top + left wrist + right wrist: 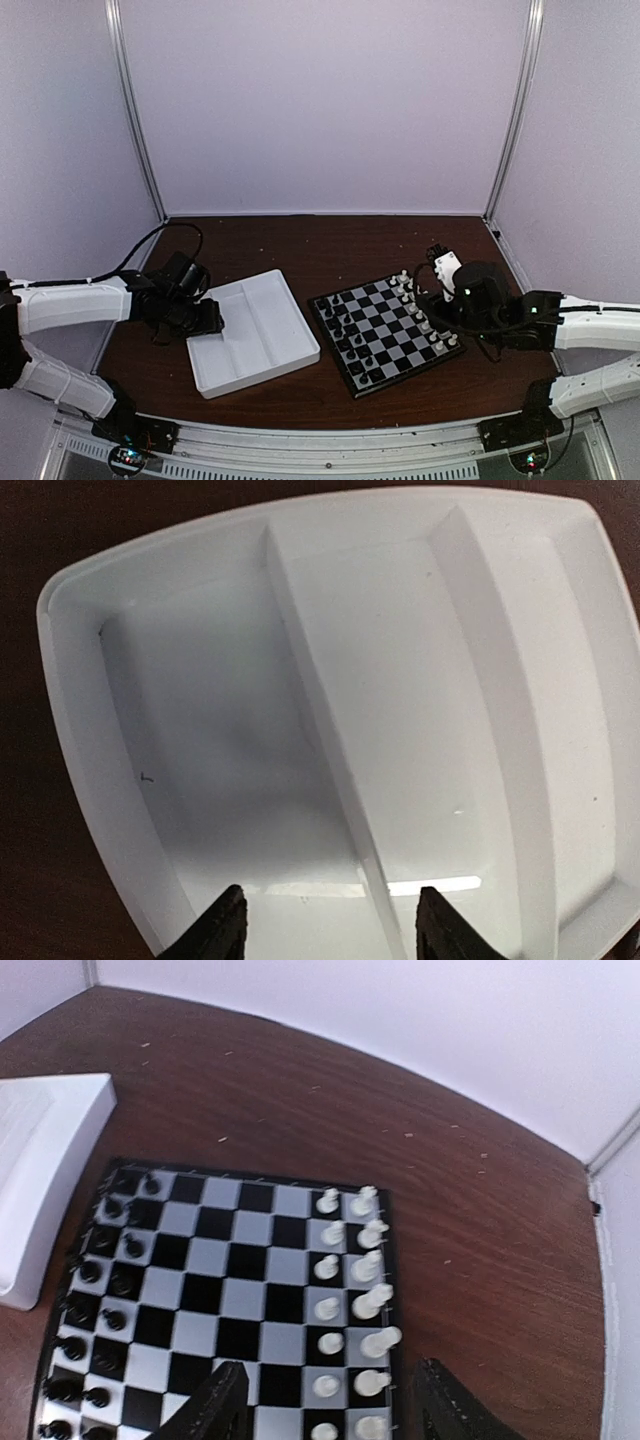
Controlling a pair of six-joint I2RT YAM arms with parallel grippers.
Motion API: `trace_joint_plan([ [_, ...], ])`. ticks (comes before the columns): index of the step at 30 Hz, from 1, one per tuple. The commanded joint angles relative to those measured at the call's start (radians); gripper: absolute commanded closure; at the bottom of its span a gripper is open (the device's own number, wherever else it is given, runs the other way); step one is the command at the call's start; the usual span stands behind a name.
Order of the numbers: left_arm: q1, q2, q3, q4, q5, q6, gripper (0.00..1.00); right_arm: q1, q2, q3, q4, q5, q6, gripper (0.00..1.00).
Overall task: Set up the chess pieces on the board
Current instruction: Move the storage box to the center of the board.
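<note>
Over the edge of the small square chessboard with black and grey-white squares that faces the right arm, you have the right gripper hanging with its two dark fingers spread wide and nothing pinched between them. Directly beneath it stand the tiny white plastic pieces, upright in two files along that edge of the board. The tiny black plastic chess pieces stand on the board too, in two files along the opposite edge, some squarely on their squares and some off centre. Just beside that black-piece edge, on the dark brown wooden table, lies the white partitioned plastic tray. Your left gripper hovers over the part of the tray farthest from the board, its fingers likewise spread, one on either side of a divider wall
</note>
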Motion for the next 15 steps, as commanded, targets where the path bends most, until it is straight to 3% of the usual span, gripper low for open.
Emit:
trace_joint_plan([
  [1,0.002,-0.093,-0.008,0.100,0.003,0.049,0.38,-0.163,-0.037,0.059,-0.067,-0.007,-0.053,0.41],
  [8,0.029,-0.214,0.098,-0.003,-0.038,0.179,0.16,-0.566,-0.018,0.145,-0.129,-0.134,0.083,0.36],
  [12,0.149,-0.202,0.163,-0.048,0.024,0.210,0.14,-0.849,-0.009,0.130,-0.064,-0.239,0.118,0.34],
  [15,0.275,-0.189,0.159,-0.021,0.123,0.235,0.15,-1.010,-0.013,0.047,0.098,-0.350,0.096,0.31],
])
